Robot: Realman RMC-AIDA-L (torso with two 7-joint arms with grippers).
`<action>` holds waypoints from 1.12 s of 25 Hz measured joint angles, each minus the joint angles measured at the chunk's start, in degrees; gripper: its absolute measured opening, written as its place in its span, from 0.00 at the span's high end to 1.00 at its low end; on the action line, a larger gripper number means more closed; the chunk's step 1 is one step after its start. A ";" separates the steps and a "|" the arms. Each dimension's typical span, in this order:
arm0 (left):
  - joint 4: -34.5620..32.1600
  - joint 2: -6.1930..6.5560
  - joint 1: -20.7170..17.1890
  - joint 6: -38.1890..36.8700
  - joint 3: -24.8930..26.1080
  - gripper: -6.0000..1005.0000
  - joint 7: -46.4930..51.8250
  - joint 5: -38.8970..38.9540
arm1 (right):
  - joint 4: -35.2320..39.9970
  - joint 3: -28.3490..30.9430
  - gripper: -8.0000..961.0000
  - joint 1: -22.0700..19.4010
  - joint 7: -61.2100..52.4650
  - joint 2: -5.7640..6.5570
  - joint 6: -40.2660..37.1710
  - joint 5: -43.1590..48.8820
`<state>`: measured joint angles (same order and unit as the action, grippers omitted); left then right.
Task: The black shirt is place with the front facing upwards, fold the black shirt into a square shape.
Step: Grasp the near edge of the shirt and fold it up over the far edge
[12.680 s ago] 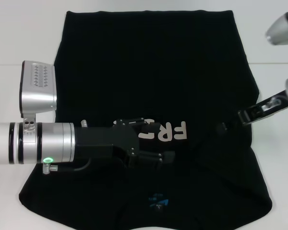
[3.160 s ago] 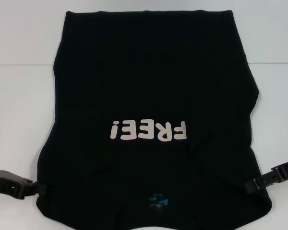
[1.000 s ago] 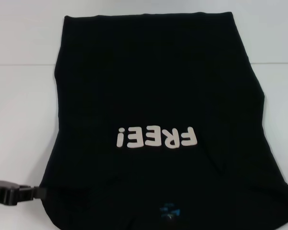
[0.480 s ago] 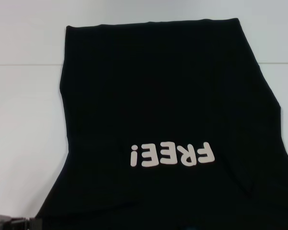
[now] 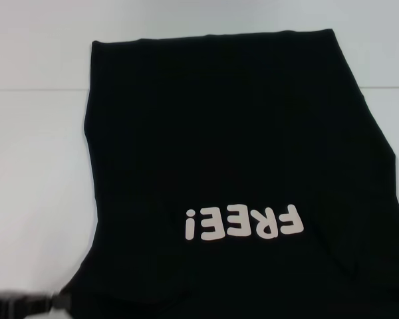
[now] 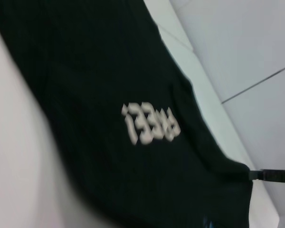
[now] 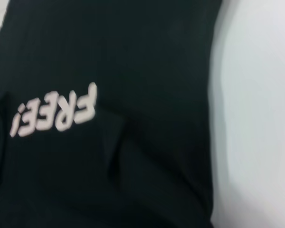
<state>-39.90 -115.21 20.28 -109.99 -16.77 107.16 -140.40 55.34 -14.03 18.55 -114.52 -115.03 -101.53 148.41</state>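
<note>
The black shirt [image 5: 219,146] lies front up on the white table [image 5: 33,153], with its pale "FREE!" lettering [image 5: 243,223] upside down to me. Its near part is raised toward the head camera and runs off the picture's bottom edge. My left gripper [image 5: 50,304] is blurred at the bottom left, shut on the shirt's near left corner. My right gripper is out of the head view. It shows far off in the left wrist view [image 6: 256,175], gripping the shirt's other near corner. The shirt [image 7: 133,57] and its lettering [image 7: 54,114] fill the right wrist view.
Bare white table lies to the left of the shirt and beyond it. A thin seam [image 5: 26,90] crosses the table behind the shirt's upper part. The table also shows beside the shirt in the right wrist view [image 7: 256,118].
The shirt's near end has come up and toward the camera, so the lettering sits lower and larger. The neck label and the right gripper have left the head view; the left gripper has sunk to the bottom edge.
</note>
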 joint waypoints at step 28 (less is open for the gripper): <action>17.43 1.63 32.37 55.72 1.46 0.99 -1.76 17.65 | -22.25 -9.91 0.93 32.11 -6.35 6.82 41.23 -0.86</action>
<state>-22.47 -113.58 52.65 -54.28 -15.31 105.39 -122.75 33.10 -23.94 50.66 -120.88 -108.20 -60.30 147.56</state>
